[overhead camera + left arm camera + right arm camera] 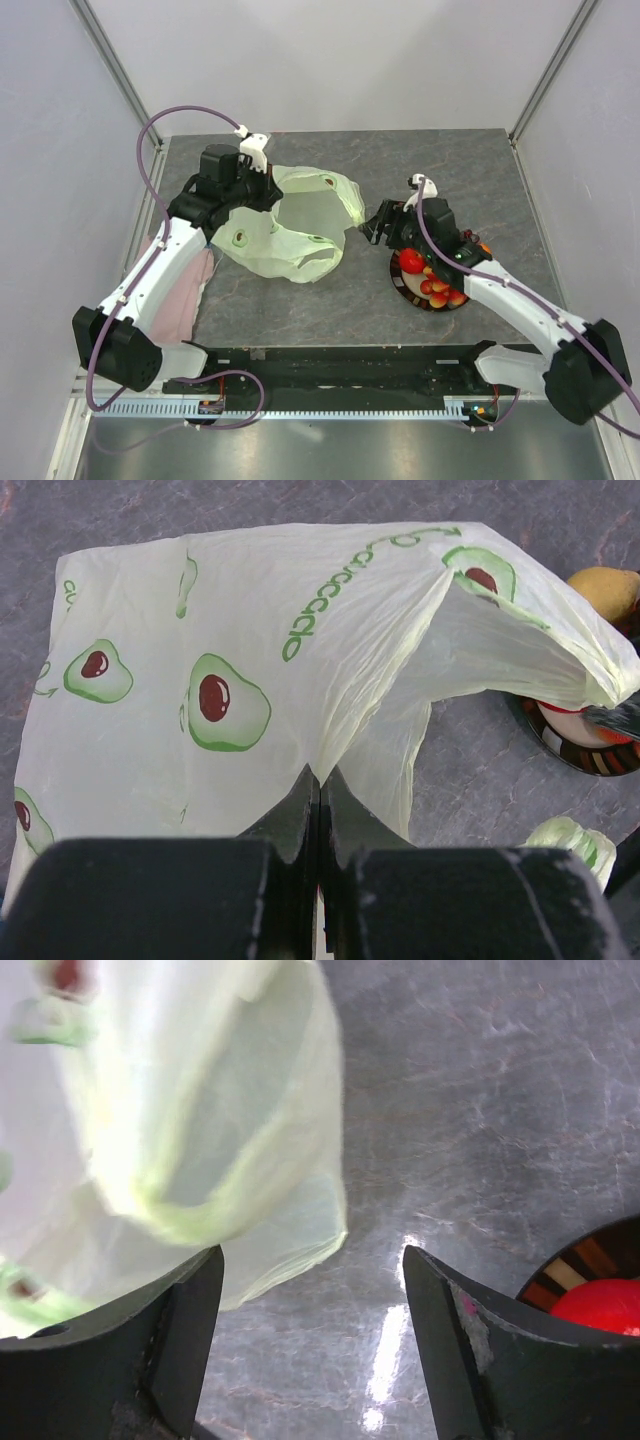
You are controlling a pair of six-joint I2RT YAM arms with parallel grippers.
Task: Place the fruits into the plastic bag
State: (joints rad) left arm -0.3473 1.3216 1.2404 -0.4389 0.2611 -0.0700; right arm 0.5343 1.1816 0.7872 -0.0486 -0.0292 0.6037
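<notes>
Left claw [320,782] pinched shut on rim of thin, crinkly pale yellow-green plastic bag [255,238], mouth open on grey tabletop [480,180]. Right claw [312,1260] spread, beside small red-yellow fruits [437,287] on dark-rimmed plate [412,298]. Film looks flimsy, slippery; fruits round, firm: grip across middle.

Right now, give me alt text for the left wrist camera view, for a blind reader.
The left gripper is shut on a crinkly pale green plastic bag printed with avocados, spread over a grey stone-patterned table. At the right edge, a dark-rimmed plate and a yellow fruit peek from behind it.
</notes>
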